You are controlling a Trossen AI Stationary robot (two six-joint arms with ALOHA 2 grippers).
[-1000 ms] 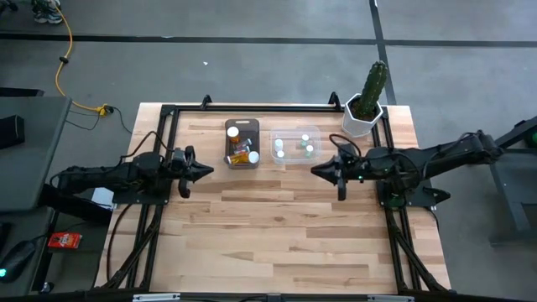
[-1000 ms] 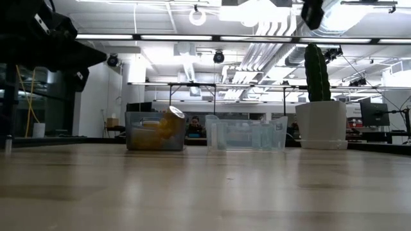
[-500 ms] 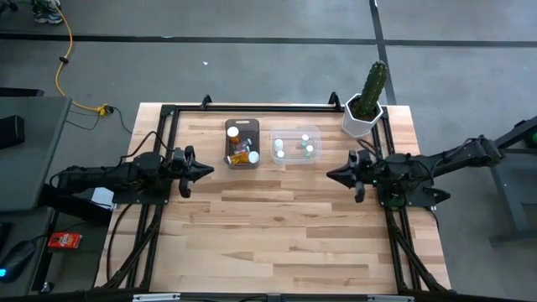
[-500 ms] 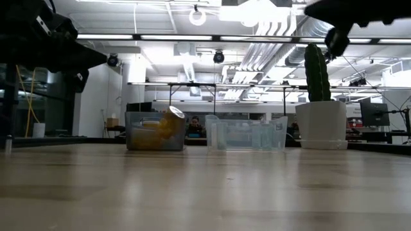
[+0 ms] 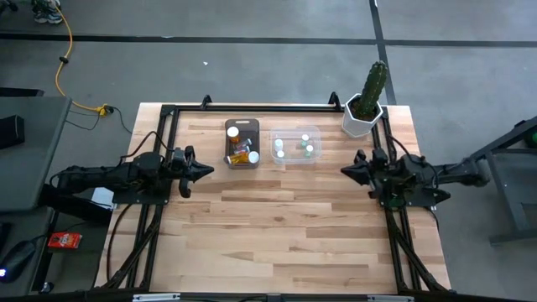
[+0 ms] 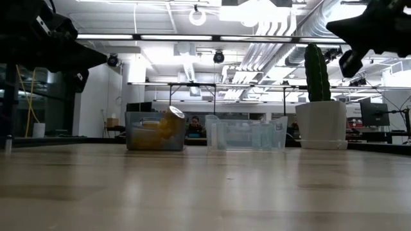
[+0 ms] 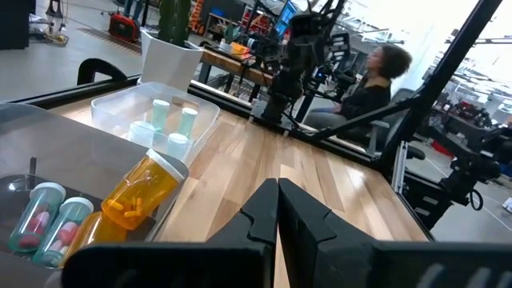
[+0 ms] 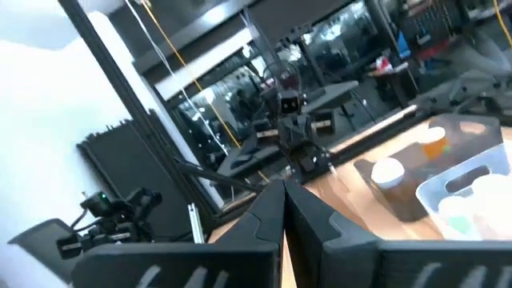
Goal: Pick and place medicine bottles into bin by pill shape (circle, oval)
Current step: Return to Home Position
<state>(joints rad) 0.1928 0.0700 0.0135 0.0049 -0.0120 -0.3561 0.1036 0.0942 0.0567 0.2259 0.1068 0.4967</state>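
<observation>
Table (image 5: 277,235): med bottles (image 5: 233,132) in bins (image 5: 294,129).

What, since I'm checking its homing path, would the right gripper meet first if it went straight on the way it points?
Probably the left gripper, facing it across the table. The right gripper seems aimed just past the transparent bin, though clearance is unclear.

A cactus (image 5: 375,80) in a white pot (image 5: 361,122) stands at the table's (image 5: 285,235) far right corner.
</observation>
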